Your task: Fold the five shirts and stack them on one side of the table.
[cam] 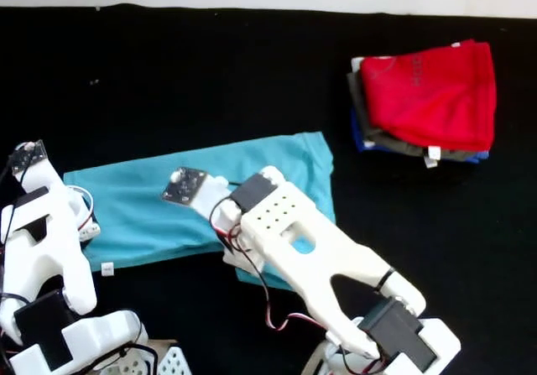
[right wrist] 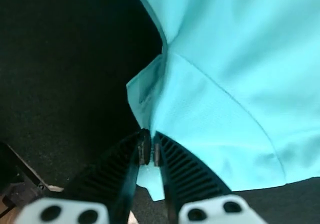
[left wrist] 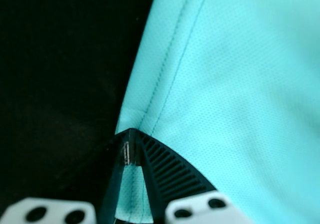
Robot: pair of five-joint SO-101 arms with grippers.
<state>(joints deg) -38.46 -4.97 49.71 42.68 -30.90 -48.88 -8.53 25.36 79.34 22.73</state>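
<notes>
Spread flat over the left and middle of the black bench (cam: 210,73): a teal shirt (cam: 159,207), partly folded into a long band, its sleeve end toward the right. Left arm (cam: 42,249) at the shirt's left end, right arm (cam: 310,241) lying across its right half from the near side. Left jaws closed on the stitched hem of the teal shirt (left wrist: 240,83) right at its edge, a sliver of teal cloth pinched between them, bare black bench just beside. Right jaws likewise pinched shut on a folded flap at the border of the teal shirt (right wrist: 240,58), cloth caught between the ribbed faces. At the far right of the bench, well apart from the teal shirt, a stack of folded shirts (cam: 424,111) with a red shirt (cam: 440,90) on top, a dark grey shirt (cam: 394,140) under it and a blue edge (cam: 359,136) at the bottom. Small white tag (cam: 107,268) at the teal shirt's near edge. Open black surface all along the far side, in the gap between teal shirt and stack, and at the near right – also a narrow strip near the left arm.
</notes>
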